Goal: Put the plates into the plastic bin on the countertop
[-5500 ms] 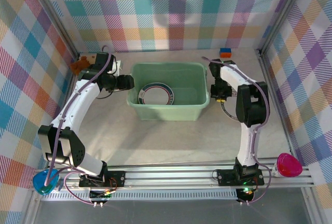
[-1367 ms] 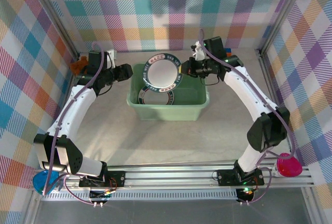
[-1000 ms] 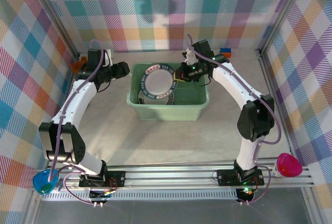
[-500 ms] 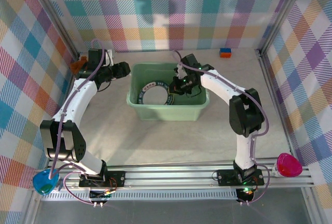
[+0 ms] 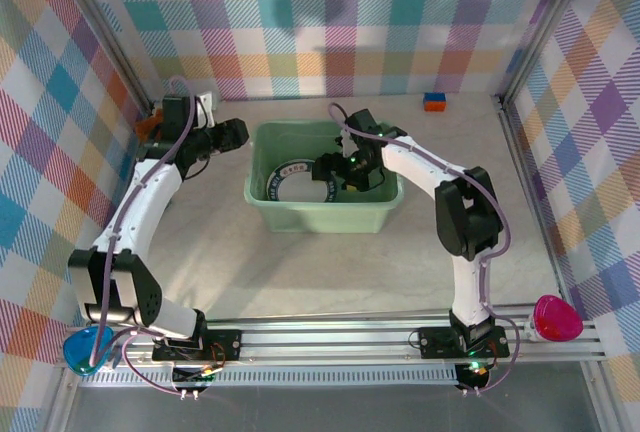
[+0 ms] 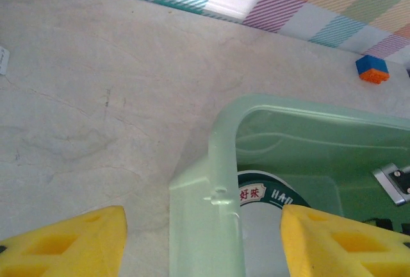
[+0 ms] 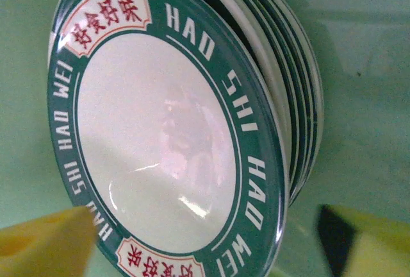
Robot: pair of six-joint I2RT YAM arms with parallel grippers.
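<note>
The right gripper (image 7: 208, 216) is hovering released over the plates (image 7: 186, 142) stacked in the plastic bin (image 6: 221, 155); the left gripper (image 6: 203, 209), also released, is held high beside the bin's left end.

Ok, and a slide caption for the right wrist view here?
Green-rimmed plate rests atop the stacked plates inside the plastic bin, right tool open astride its near edge.

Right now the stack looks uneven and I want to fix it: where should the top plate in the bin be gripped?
Pinch the top plate by its green rim, on the side facing the free right half of the bin, coming down from above. It lies face up on the other plates, so only the thin rim offers a pinch, and the bin's left wall crowds the opposite side.
</note>
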